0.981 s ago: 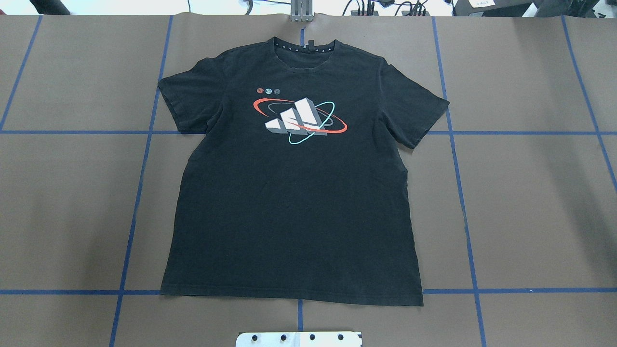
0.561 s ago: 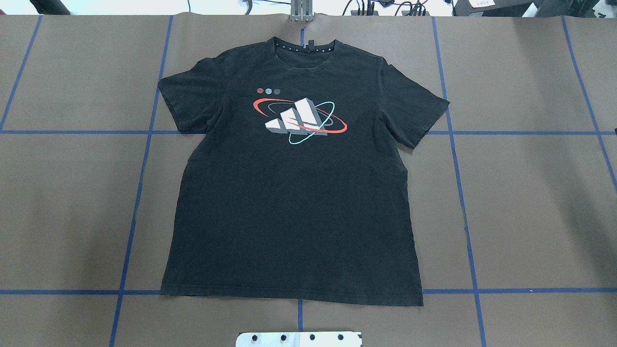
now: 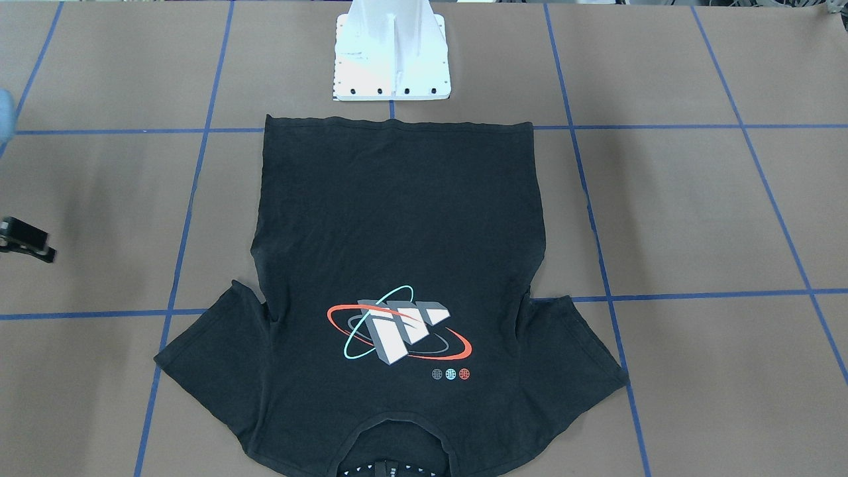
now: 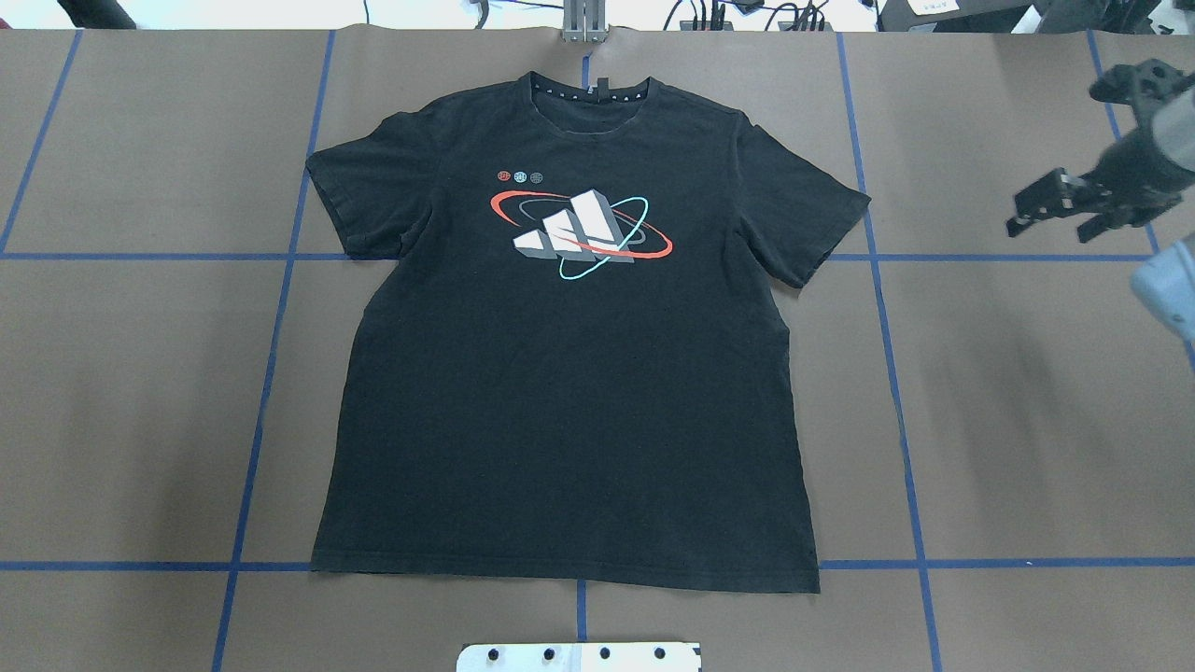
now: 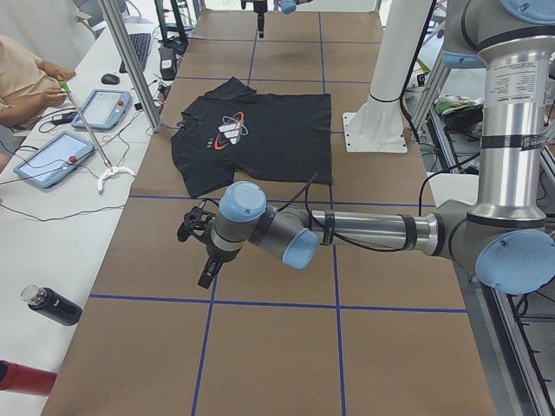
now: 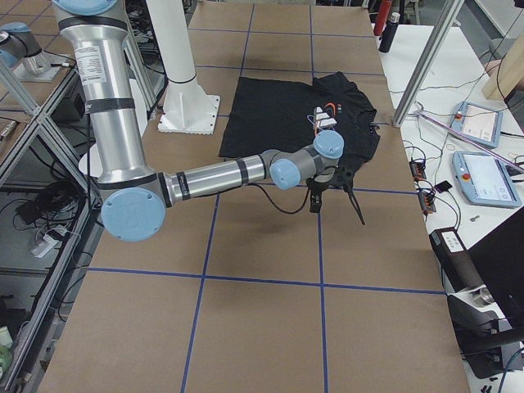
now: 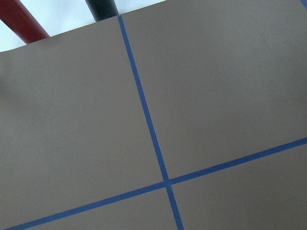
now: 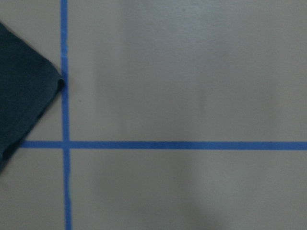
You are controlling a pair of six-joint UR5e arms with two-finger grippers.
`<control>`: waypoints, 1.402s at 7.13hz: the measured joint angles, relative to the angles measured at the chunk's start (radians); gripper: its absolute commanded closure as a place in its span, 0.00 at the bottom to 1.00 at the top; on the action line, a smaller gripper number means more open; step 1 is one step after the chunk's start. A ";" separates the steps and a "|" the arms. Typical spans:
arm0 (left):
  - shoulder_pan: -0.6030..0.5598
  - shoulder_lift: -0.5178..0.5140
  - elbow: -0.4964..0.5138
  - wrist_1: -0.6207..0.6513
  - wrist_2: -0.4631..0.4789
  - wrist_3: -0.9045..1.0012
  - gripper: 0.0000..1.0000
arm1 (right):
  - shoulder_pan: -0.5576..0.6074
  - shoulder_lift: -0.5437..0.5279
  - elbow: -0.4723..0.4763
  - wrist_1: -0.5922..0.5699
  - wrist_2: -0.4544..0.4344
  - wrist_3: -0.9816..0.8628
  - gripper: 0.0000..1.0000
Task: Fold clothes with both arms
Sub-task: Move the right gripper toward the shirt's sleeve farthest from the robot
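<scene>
The black T-shirt [image 4: 569, 373] lies flat and face up on the brown table, collar at the far edge, hem toward the robot base. Its grey-white block graphic with orange and teal rings [image 4: 581, 233] shows on the chest. My right gripper [image 4: 1047, 224] hovers open and empty above the table, to the right of the shirt's right sleeve [image 4: 808, 219]. That sleeve's corner shows in the right wrist view [image 8: 24, 105]. My left gripper [image 5: 196, 253] hovers over bare table well off the shirt's left side. It shows only in the exterior left view, so I cannot tell whether it is open.
The white pedestal base [image 3: 391, 59] stands just behind the hem. Blue tape lines [image 4: 892, 373] grid the table. A black bottle [image 5: 52, 305] and a red one [image 5: 22, 377] lie past the far edge, toward the left. Operators' tablets [image 5: 54, 159] and a metal post [image 5: 130, 65] line the far side.
My right arm and gripper have come into the overhead view from the right edge. The shirt has not moved.
</scene>
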 measured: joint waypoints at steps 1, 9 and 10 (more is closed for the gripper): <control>0.000 0.002 0.001 -0.008 0.000 0.000 0.00 | -0.039 0.078 -0.053 0.026 -0.025 0.078 0.00; 0.040 0.017 0.066 -0.136 -0.002 -0.005 0.01 | -0.147 0.308 -0.450 0.340 -0.168 0.286 0.24; 0.040 0.016 0.074 -0.138 -0.001 -0.004 0.01 | -0.158 0.309 -0.454 0.340 -0.190 0.286 0.32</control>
